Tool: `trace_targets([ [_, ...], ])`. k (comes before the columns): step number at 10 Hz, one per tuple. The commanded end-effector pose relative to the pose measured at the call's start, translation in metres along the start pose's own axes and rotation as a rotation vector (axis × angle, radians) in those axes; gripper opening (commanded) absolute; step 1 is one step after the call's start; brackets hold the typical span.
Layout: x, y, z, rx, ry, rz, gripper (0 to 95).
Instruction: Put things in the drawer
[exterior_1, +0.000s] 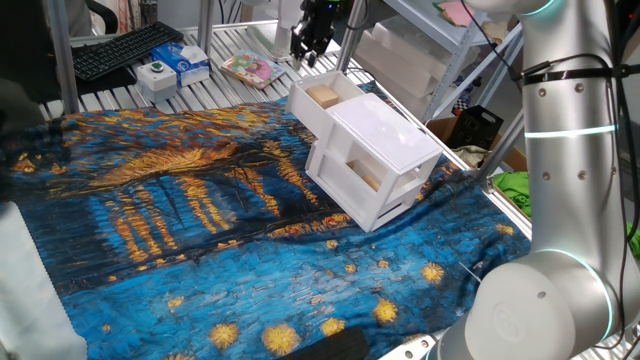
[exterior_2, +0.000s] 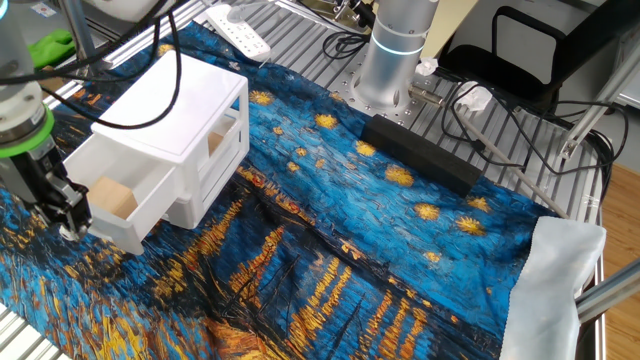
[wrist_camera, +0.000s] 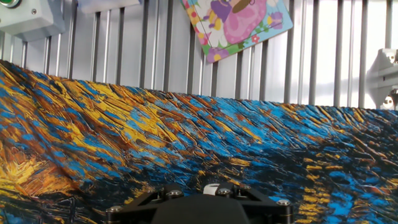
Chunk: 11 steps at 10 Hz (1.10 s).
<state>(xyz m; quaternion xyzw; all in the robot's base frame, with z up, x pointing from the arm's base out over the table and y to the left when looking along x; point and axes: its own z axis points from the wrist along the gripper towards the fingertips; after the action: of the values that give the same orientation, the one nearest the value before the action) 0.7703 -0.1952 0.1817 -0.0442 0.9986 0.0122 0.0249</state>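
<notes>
The white cabinet (exterior_1: 385, 140) lies on the blue and gold cloth with its upper drawer (exterior_1: 306, 112) pulled out. A small tan block (exterior_1: 322, 96) rests inside that drawer (exterior_2: 135, 222); in the other fixed view the block (exterior_2: 112, 197) shows against the tray's wall. My gripper (exterior_1: 308, 48) hangs just beyond the drawer's front face, well above the cloth, and in the other fixed view the gripper (exterior_2: 68, 215) stands close beside that face. Its fingers stand apart, open, with nothing between them. The hand view shows the hand's black body (wrist_camera: 199, 208) over the cloth.
A tan shape shows through the lower drawer's slot (exterior_1: 365, 178). Behind the cloth lie a button box (exterior_1: 155, 72), a blue tissue pack (exterior_1: 187, 58), a keyboard (exterior_1: 120, 48) and a colourful booklet (wrist_camera: 236, 22). A black bar (exterior_2: 420, 152) lies near the arm's base (exterior_2: 395, 50).
</notes>
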Motion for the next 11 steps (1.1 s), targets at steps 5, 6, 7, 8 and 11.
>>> trace_targets([
  [5,0.002,-0.011,0.013,-0.004,0.000,-0.013,38.0],
  [6,0.003,-0.012,0.014,-0.005,0.001,-0.016,38.0],
  [7,0.003,-0.014,0.017,-0.007,0.000,-0.018,38.0],
  [8,0.004,-0.015,0.019,-0.009,0.001,-0.018,38.0],
  [11,0.004,-0.015,0.022,-0.009,-0.001,-0.013,38.0],
])
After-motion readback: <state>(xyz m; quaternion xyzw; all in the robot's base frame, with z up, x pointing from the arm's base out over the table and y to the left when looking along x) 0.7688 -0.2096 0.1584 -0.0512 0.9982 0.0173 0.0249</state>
